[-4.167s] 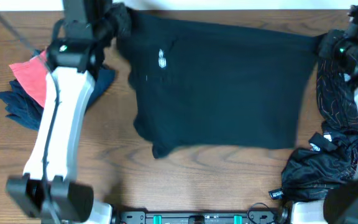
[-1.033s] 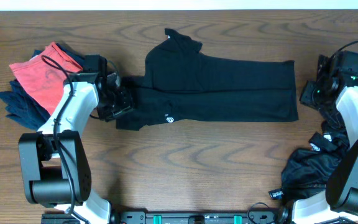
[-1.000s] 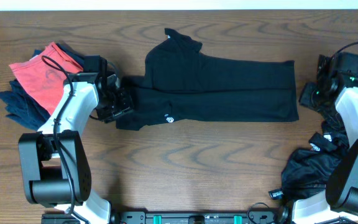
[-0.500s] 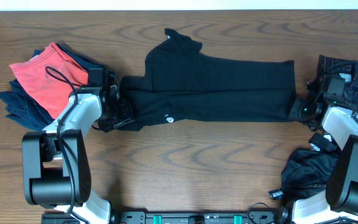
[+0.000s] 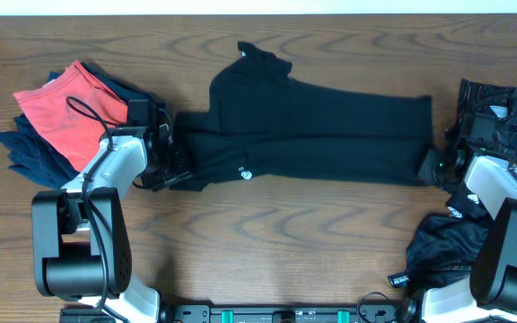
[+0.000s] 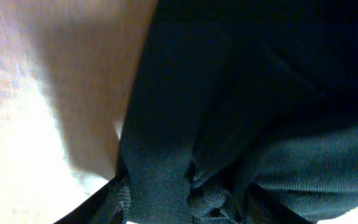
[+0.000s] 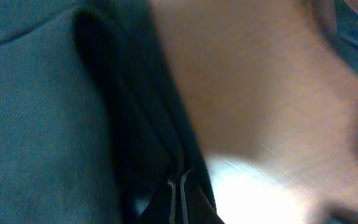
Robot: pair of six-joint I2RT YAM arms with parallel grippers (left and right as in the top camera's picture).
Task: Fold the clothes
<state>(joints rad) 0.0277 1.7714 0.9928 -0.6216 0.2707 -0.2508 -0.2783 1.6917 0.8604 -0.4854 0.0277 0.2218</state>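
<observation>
Two claws sit at the ends of one black shirt [image 5: 312, 126], which lies folded into a long band across the middle of the table [image 5: 285, 256]; the left claw [image 5: 174, 163] touches the band's left end, and the right claw [image 5: 431, 167] touches its near right corner; a small white logo [image 5: 243, 170] shows on the near strip, closer to the left claw; one part of the shirt sticks out from the far edge, toward the left.

In the left wrist view the shirt fills the right and lower part and puckers tightly at the bottom edge, where the fingers would close; the fingers themselves are out of view, and I cannot tell how far that claw is open or closed. In the right wrist view a folded edge of the shirt runs down to the bottom middle beside bare wood; the picture is blurred, but the closed fingertips show there, and that claw is clenched. From above, both claws are dark against dark cloth, and how their jaws stand cannot be made out.

A red garment [image 5: 56, 112] lies on a navy garment [image 5: 25, 154] at the table's left, beside the left arm; a lined garment [image 5: 496, 108], black with thin wavy lines, lies at the right edge, partly under the right arm and cut off by the frame; whether the dark heap at the near right corner belongs to it I cannot tell.
</observation>
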